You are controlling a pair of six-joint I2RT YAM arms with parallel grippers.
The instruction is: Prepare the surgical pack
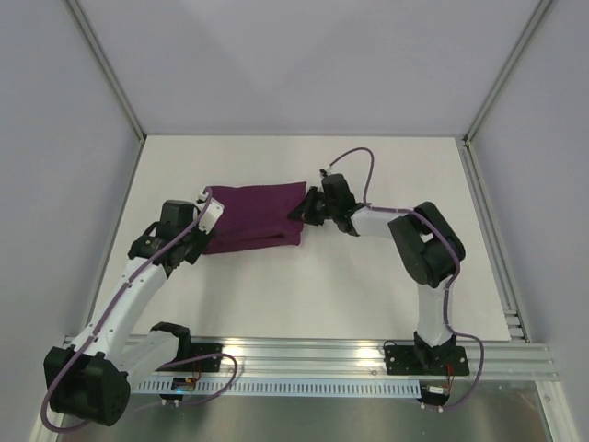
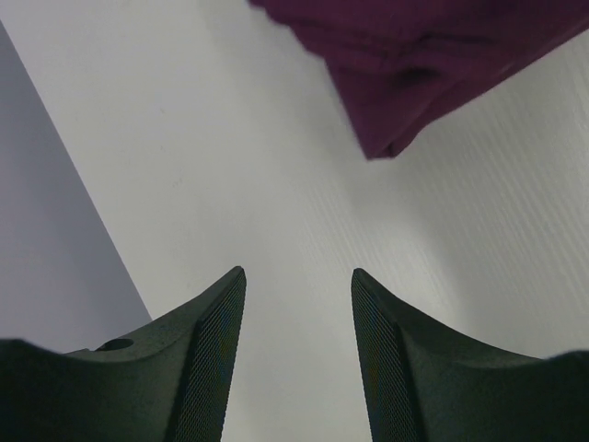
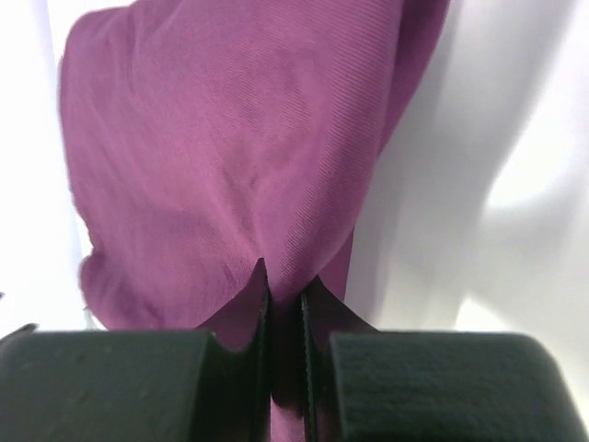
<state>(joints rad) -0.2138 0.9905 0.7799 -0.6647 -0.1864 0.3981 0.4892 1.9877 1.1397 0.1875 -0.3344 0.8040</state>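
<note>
My right gripper [image 3: 283,285] pinches the folded purple cloth [image 1: 256,216]; my left gripper [image 2: 299,276] hangs with its jaws spread and empty.

The cloth lies flat on the white table [image 1: 304,295], left of centre and nearer the far edge. The right jaws are pressed together on its right edge, and that wrist hides the fold there from above. The left jaws hang over bare table just beside the cloth's left near corner, not touching it. The left wrist covers the cloth's left edge from above. White walls [image 1: 55,138] close in three sides.

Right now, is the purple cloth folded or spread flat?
Folded: the purple cloth lies as a compact layered rectangle; the right claw pinches its edge.
</note>
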